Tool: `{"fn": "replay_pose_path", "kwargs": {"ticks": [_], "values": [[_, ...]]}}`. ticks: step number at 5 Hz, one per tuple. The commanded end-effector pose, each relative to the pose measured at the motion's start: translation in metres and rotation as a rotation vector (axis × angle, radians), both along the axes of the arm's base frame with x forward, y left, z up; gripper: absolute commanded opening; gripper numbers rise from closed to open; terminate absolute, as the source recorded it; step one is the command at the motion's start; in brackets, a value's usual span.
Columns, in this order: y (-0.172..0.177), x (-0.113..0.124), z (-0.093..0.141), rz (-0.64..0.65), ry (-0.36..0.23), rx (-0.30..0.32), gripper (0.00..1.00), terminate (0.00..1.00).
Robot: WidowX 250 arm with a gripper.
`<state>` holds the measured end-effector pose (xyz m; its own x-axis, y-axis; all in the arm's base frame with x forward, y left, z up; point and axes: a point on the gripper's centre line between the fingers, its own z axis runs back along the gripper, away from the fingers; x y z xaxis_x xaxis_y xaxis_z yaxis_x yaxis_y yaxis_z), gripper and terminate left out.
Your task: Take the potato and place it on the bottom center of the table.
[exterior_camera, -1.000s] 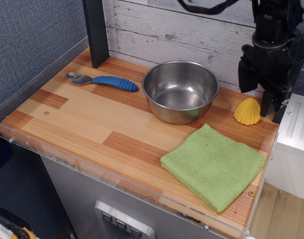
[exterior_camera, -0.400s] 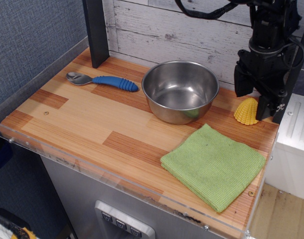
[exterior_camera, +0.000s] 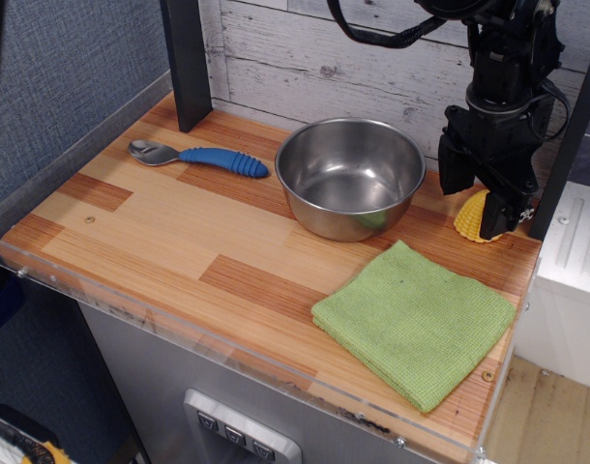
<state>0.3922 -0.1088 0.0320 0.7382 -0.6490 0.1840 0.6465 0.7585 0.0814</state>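
Nearest the front edge, on the right side of the wooden surface [exterior_camera: 169, 217], there's a folded green cloth [exterior_camera: 411, 324]. Behind that, around the middle, sits the steel bowl [exterior_camera: 349, 177], with a blue-handled spoon [exterior_camera: 196, 156] lying off to its left toward the back corner. The potato [exterior_camera: 470, 217] is way over at the back right of the surface, just right of the bowl and behind the cloth. My hand [exterior_camera: 481, 184] is right over it, spread wide with one finger on either side of the potato, covering up its top and right part. Can't tell if I'm actually touching it, but I don't have a grip on anything.
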Motion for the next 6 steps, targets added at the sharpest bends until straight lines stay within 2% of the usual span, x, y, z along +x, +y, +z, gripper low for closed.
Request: {"fn": "replay_pose_path", "kwargs": {"ticks": [1, 3, 4, 6], "values": [[0.003, 0.001, 0.001, 0.005, -0.028, 0.001, 0.0, 0.0], [0.002, 0.0, 0.007, 0.007, -0.045, -0.004, 0.0, 0.0], [0.002, 0.005, 0.021, 0.036, -0.052, -0.034, 0.0, 0.0], [0.001, 0.007, 0.072, 0.058, -0.142, -0.098, 0.0, 0.0]]}}
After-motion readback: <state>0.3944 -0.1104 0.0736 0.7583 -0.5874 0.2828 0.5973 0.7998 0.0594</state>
